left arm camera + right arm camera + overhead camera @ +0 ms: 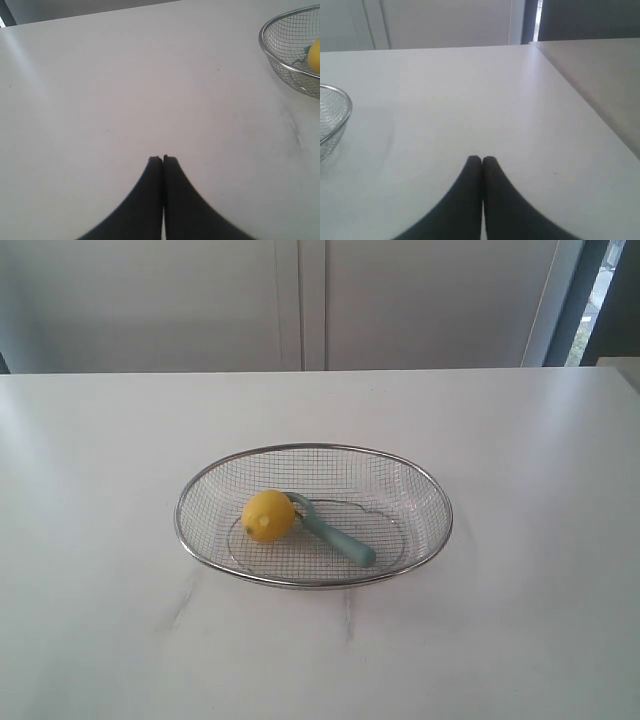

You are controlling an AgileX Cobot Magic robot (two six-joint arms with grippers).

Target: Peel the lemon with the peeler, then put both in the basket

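Note:
The silver wire basket [420,485] sits in the middle of the white table. Inside it lies the yellow lemon [268,515], on the left side. The teal-handled peeler [340,537] rests beside it, its blade head touching the lemon. Neither arm shows in the exterior view. In the left wrist view my left gripper [163,159] is shut and empty above bare table, with the basket [280,65] and a sliver of the lemon [315,56] far off at the frame's edge. My right gripper [482,159] is shut and empty too, with the basket's rim [345,102] at the frame's edge.
White cabinet doors [300,300] stand behind the table. A darker opening [600,300] shows at the back right. The table's right edge [580,105] runs beside a second surface in the right wrist view.

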